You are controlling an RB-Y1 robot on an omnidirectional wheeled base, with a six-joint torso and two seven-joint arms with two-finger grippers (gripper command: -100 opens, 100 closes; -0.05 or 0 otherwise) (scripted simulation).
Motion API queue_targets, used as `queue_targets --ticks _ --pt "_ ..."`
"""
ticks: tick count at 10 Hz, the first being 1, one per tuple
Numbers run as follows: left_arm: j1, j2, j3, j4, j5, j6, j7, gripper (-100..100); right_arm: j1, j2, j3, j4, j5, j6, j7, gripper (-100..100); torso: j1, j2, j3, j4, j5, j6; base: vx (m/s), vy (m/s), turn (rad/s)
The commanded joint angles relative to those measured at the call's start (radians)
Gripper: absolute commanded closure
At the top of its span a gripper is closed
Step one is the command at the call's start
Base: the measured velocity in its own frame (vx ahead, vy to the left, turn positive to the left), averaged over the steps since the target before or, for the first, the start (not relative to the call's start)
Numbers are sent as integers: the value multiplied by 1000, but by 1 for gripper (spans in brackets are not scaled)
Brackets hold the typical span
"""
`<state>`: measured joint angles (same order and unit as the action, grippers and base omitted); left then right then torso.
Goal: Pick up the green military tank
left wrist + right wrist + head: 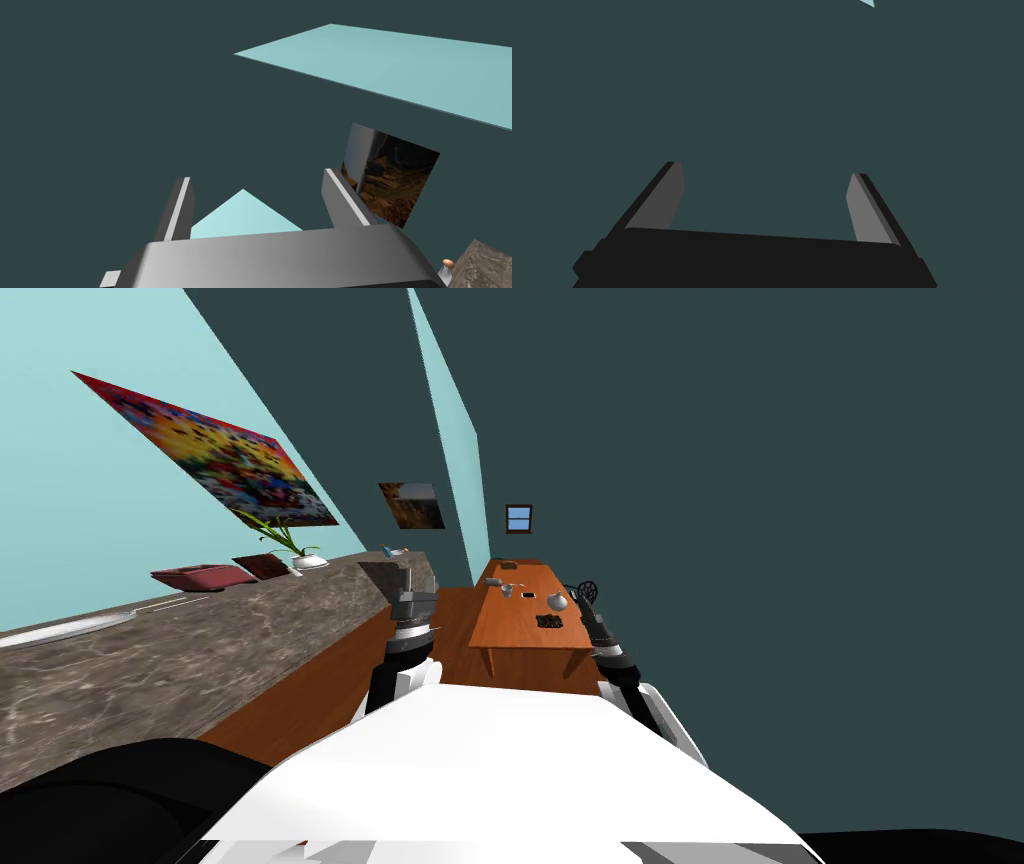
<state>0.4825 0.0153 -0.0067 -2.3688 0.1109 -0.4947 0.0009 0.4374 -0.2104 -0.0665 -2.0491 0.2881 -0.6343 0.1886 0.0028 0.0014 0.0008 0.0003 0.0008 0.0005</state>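
So, table (505,630): wooden, ahead, well apart from both arms.
L claw (257,176): fingers spread wide, nothing btwn, touching nothing.
R claw (765,170): spread likewise, empty.
Tank (548,621): small dark shape on table's near end, beside grey round pot (557,601); heading & long axis: can't tell.

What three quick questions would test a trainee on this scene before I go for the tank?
1. True or false: both arms' jaws are shut.
2. The tank lies on: A floor, B table, C shelf.
3. Which arm is beside the counter?
Key: 1 false; 2 B; 3 left.
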Motion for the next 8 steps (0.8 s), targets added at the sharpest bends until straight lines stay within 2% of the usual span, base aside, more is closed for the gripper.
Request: queue_targets --ticks 1,3,4,5,6,8 --pt "0 0 0 0 0 0 0 0 -4 -25 -1 41 47 -14 12 -100 0 0 0 0 0 0 -12 44 295" --pt "0 0 0 0 0 0 0 0 -15 -72 -6 102 108 -40 32 -100 0 0 0 0 0 -1 -17 59 460" --pt "0 0 0 0 0 0 0 0 -15 -72 -6 119 125 -40 32 -100 1 0 0 0 0 -1 -7 39 143" --pt "0 0 0 0 0 0 0 0 -20 -97 -8 149 163 -53 42 -100 0 0 0 0 0 0 -6 48 226" --pt "0 0 0 0 0 0 0 0 -20 -97 -8 162 166 -53 42 -100 0 0 0 0 0 -1 -2 33 167" --pt "0 0 0 0 0 0 0 0 -30 -147 -10 228 239 -78 64 -100 -1 0 0 0 0 -1 -1 48 390"
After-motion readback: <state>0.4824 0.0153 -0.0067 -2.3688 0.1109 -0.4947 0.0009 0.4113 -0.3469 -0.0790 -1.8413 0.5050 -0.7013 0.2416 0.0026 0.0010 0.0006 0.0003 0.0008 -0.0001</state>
